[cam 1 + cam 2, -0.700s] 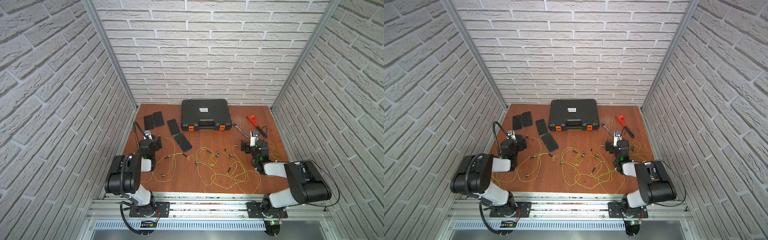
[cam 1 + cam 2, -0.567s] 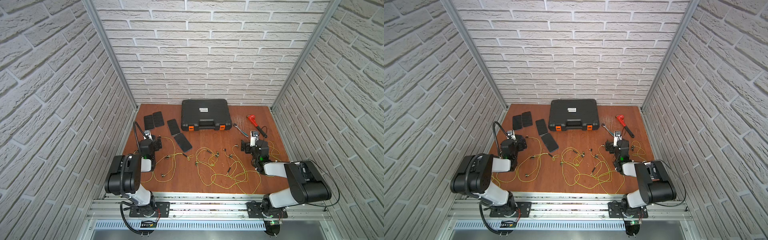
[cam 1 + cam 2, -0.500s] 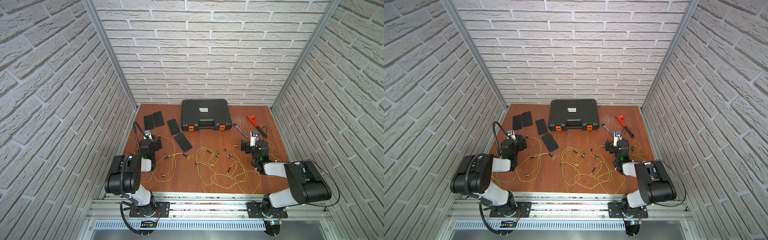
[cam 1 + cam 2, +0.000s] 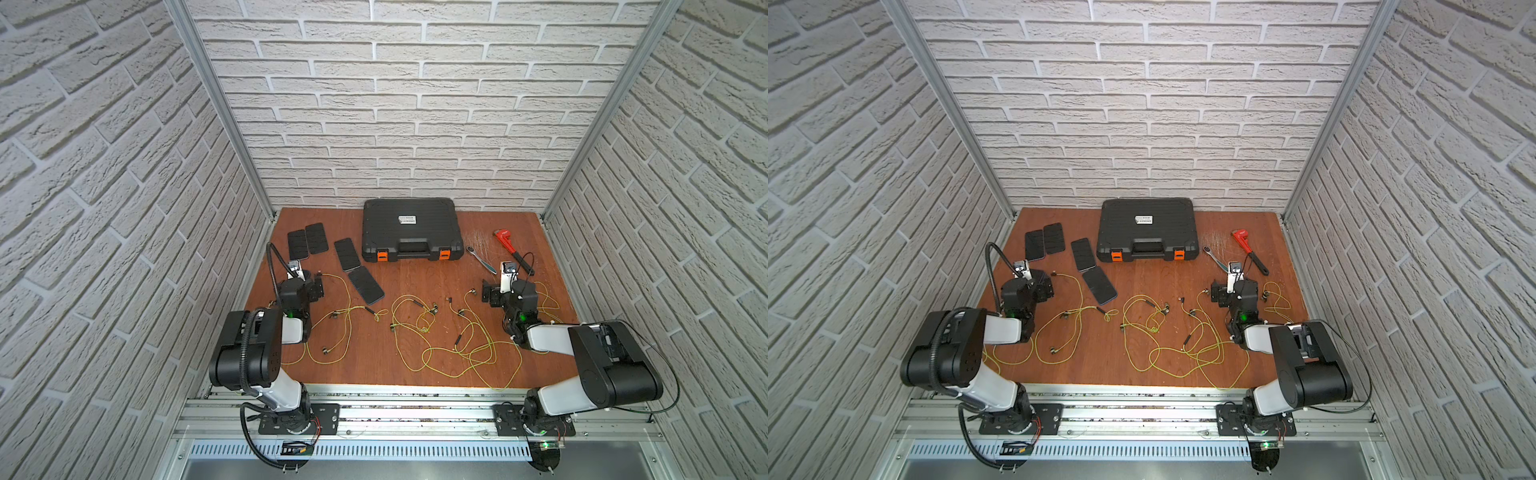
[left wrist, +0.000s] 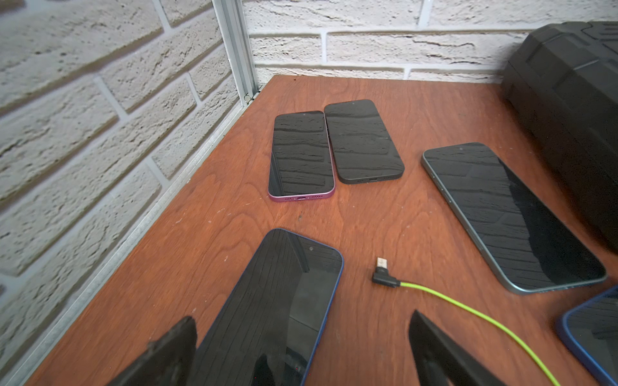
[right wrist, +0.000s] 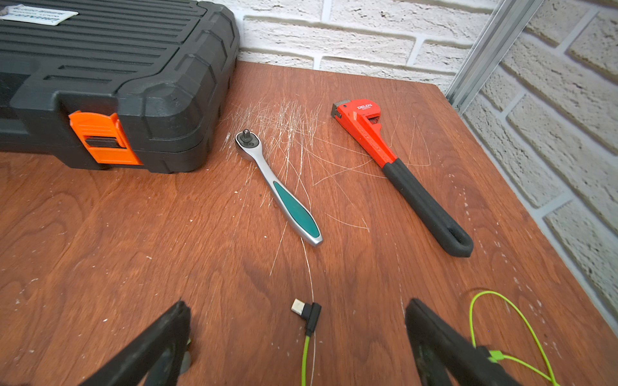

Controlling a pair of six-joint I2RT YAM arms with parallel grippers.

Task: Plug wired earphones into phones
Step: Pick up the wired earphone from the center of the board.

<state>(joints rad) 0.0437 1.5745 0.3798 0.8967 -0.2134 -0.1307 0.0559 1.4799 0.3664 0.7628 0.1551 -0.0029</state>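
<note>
In both top views, thin yellow-green wired earphones point(image 4: 458, 340) point(image 4: 1187, 341) are seen strewn in loose loops over the front of the brown wooden table point(image 4: 415, 278); four flat black phones point(image 4: 347, 254) point(image 4: 1081, 254) are laid at the rear left, beside a black plastic case with orange latches point(image 4: 411, 228); the left gripper point(image 4: 318, 286) and right gripper point(image 4: 487, 293) are held low, well apart.

In the left wrist view, the left gripper point(image 5: 301, 317) is spread wide with nothing clasped; a blue-edged phone point(image 5: 277, 300) is seen beneath it, and a dark angled plug point(image 5: 384, 277) on a green cord is seen just beside that phone.

In the right wrist view, the right gripper point(image 6: 297, 304) is released and empty; another angled plug point(image 6: 311, 317) is seen between its fingers, near a silver ratchet with a green grip point(image 6: 277, 187) and a red pipe wrench point(image 6: 401, 173).
</note>
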